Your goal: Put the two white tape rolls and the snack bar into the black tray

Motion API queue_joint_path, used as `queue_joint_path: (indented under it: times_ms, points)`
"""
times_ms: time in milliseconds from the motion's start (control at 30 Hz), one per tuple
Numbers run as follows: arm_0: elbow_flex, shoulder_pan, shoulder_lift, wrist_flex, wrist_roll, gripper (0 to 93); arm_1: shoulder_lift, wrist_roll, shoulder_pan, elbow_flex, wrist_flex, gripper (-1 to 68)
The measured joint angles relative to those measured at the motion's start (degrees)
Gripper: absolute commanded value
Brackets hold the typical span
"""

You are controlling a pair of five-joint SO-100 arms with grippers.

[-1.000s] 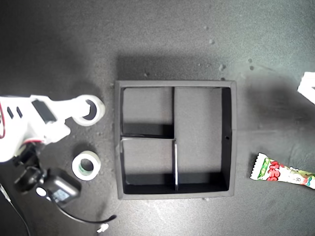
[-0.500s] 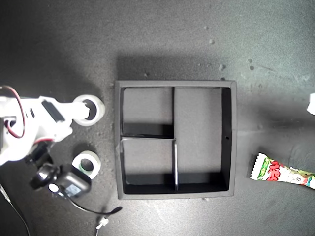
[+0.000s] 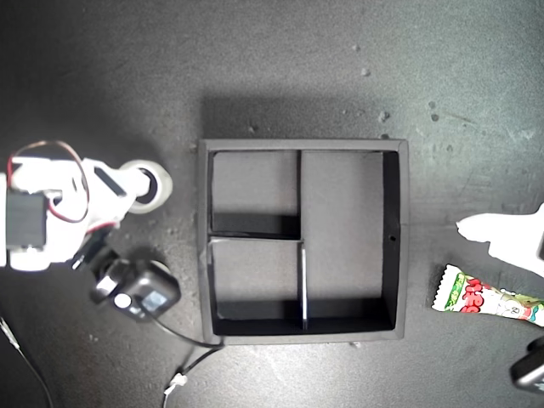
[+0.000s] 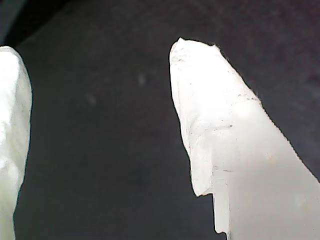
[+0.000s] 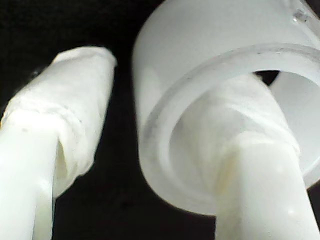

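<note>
The black tray (image 3: 202,238) sits mid-table with nothing in its compartments. One white tape roll (image 3: 164,192) (image 5: 200,65) lies just off the tray on the exterior view's left. My second gripper (image 3: 143,189) (image 5: 150,100) is open astride its wall, one finger in the hole, the other outside and apart from it. The other tape roll is hidden. The snack bar (image 3: 486,299) lies at the exterior view's lower right. My first gripper (image 4: 105,140) hangs open over bare table, and its white finger (image 3: 501,240) shows just above the bar.
The second arm's black wrist camera (image 3: 136,289) and its cable (image 3: 194,355) lie close to the tray's lower corner on the exterior view's left. A dark arm part (image 3: 531,374) shows at that view's lower right edge. The table (image 3: 297,68) is dark and speckled.
The second arm swung down and toward the tray, its finger staying in the roll's hole, and its camera now covers the smaller roll. The first gripper came in from the exterior view's right edge.
</note>
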Motion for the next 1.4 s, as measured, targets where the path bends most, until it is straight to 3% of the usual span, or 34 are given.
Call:
queue_joint_path:
  times_ms: [100,267,567,733,767,833,900,1067,1267,1400]
  points:
    - [-1.32,-3.43,0.18,0.70,1.85,0.1,0.00,13.97,-5.36,2.99,0.35,20.1]
    - [-11.60,-7.91,2.37,10.55,6.86,0.1,-0.09,35.60,-11.16,10.20,-2.37,21.8]
    - [-46.76,-6.33,-2.99,30.06,8.70,0.2,-0.09,56.34,-20.65,23.12,-17.84,22.8]
    - [-58.89,-1.67,-12.13,32.34,6.50,0.3,-0.09,64.69,-25.84,33.84,-31.11,22.8]
    - [-60.47,-1.23,-13.97,32.34,6.50,0.3,-0.09,65.92,-26.54,35.60,-33.57,22.2]
    - [-64.25,-0.44,-18.54,32.34,6.50,0.3,-0.18,68.12,-28.04,38.58,-37.44,13.9]
    - [-68.82,-0.18,-23.82,33.49,6.33,0.3,-0.18,69.61,-28.12,41.13,-39.90,0.9]
    - [-86.48,2.46,-40.17,42.45,5.98,0.2,0.18,72.42,-24.79,43.33,-40.34,-0.4]
    - [-101.78,1.67,-53.35,49.22,5.36,0.2,1.23,71.89,-16.61,32.26,-25.58,-0.6]
    - [-99.84,-0.26,-53.35,49.39,4.66,0.2,7.65,71.89,-10.02,27.69,-23.29,-0.6]
